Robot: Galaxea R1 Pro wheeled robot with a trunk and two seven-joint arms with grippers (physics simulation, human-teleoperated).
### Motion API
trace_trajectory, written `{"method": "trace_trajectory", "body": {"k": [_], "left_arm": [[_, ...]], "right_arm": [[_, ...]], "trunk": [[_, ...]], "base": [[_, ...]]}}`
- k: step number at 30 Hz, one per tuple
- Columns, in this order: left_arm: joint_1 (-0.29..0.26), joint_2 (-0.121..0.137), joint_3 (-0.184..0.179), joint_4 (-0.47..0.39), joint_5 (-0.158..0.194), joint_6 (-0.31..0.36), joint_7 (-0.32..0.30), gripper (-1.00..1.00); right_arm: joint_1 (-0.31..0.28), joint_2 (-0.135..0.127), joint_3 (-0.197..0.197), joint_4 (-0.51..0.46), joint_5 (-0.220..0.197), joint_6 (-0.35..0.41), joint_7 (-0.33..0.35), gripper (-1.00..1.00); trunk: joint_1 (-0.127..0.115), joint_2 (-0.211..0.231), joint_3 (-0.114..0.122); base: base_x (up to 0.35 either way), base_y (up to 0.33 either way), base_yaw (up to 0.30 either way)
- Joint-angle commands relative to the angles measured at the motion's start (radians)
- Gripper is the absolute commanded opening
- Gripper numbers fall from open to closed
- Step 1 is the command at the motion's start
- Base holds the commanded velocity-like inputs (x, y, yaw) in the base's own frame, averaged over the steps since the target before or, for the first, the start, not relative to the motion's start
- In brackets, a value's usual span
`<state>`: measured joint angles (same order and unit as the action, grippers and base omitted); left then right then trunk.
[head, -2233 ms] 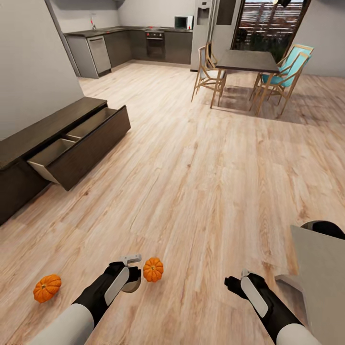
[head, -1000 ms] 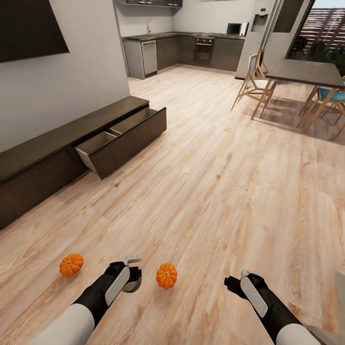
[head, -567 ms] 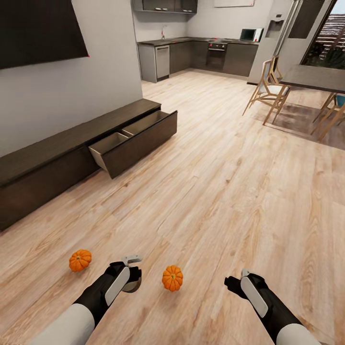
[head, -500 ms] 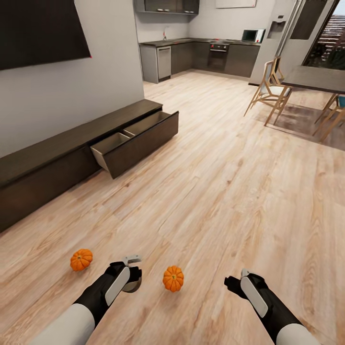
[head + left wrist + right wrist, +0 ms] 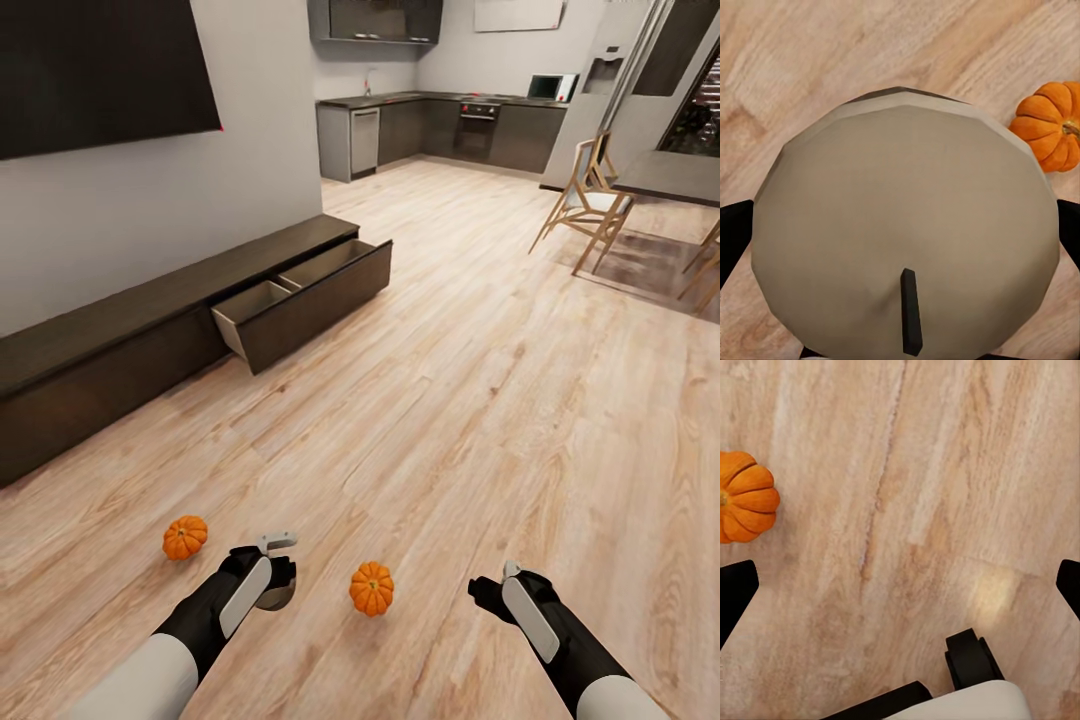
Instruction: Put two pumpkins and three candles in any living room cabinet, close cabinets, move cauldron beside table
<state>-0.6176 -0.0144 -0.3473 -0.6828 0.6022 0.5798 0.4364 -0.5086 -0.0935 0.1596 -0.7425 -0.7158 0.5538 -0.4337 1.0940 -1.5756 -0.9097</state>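
Candle (image 5: 904,225) is sitting between the fingers of the left hand (image 5: 272,570); wick pointing back at the wrist camera; hand pinching it, a black finger showing at each side of the cream body; carried low over the floor (image 5: 480,400), not resting on it as far as I can tell.

Two pumpkins lying on the planks: near pumpkin (image 5: 372,588) between the two hands, just beside the left one; far pumpkin (image 5: 185,537) out on the left side, apart from the arm; neither touched.

Right hand (image 5: 492,590) is hanging empty; fingers spread, wrist view showing bare floor between the black tips and the near pumpkin off to one side.

Cabinet (image 5: 120,350) is running along the wall on the left; one drawer (image 5: 305,305) pulled out, two compartments open to the top, both looking empty from here; other fronts flush.

Step in hand, as I read it: hauling the first candle to the open drawer; pumpkins not yet stowed, cauldron and other candles not dealt with.

Next move calls for: rolling the base forward and left until the drawer is in reach; lifting the left arm over the drawer front; lowering the candle into either compartment, then releasing; drawer needing to remain open for the pumpkins.
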Motion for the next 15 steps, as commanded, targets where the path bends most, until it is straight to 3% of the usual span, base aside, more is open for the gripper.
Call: {"method": "trace_trajectory", "body": {"k": [1, 15], "left_arm": [[-0.001, 0.001, -0.004, -0.001, 0.01, 0.002, 0.01, -1.0], [-0.001, 0.001, -0.004, -0.001, 0.01, 0.002, 0.01, -1.0]], "right_arm": [[0.0, -0.001, 0.006, -0.002, -0.011, 0.001, -0.01, 1.0], [0.0, 0.001, 0.003, -0.003, -0.011, -0.001, -0.006, 1.0]], "trunk": [[0.0, 0.0, 0.0], [0.0, 0.0, 0.018]], "base": [[0.0, 0.0, 0.051], [0.0, 0.0, -0.013]]}}
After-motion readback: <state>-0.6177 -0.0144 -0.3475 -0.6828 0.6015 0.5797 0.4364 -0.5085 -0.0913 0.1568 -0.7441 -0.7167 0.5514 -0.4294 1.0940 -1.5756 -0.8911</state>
